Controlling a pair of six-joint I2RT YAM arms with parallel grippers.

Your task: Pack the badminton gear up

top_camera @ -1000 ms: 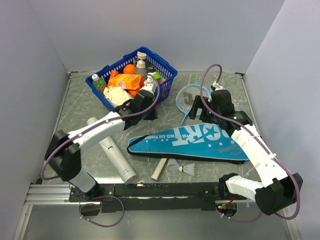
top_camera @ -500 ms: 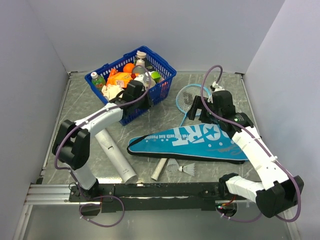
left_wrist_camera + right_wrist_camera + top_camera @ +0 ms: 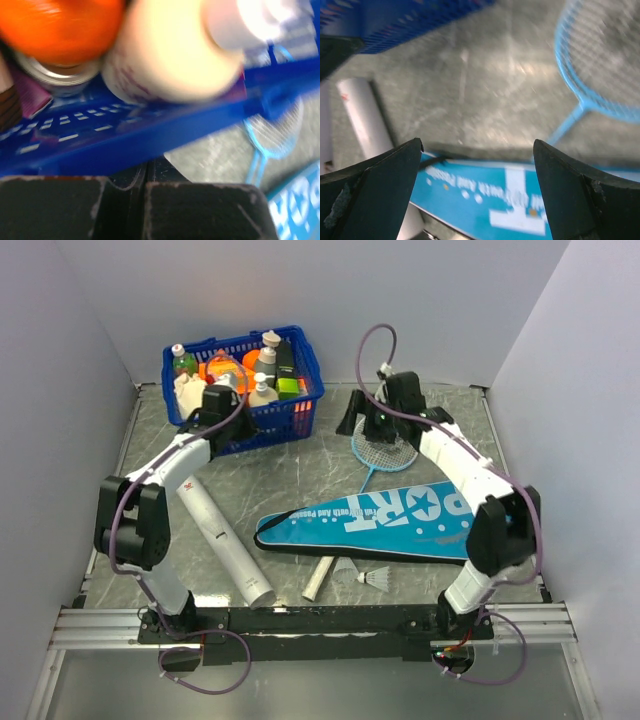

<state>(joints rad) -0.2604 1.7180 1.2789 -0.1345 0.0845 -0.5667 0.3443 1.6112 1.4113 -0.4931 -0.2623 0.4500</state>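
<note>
Your basket [image 3: 285, 422] has slid toward the table's far-left corner, closed left gripper [image 3: 215, 402] at its near wall; the racket [image 3: 390, 448] lies just beside your wide-open right gripper [image 3: 362, 425].

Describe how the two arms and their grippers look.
The left arm and right arm are built alike: white tubular links joined by bulky black joints, with a thin purple cable looping alongside each. The left gripper and right gripper have broad, matte black fingers with pale scuffs along the edges.
</note>
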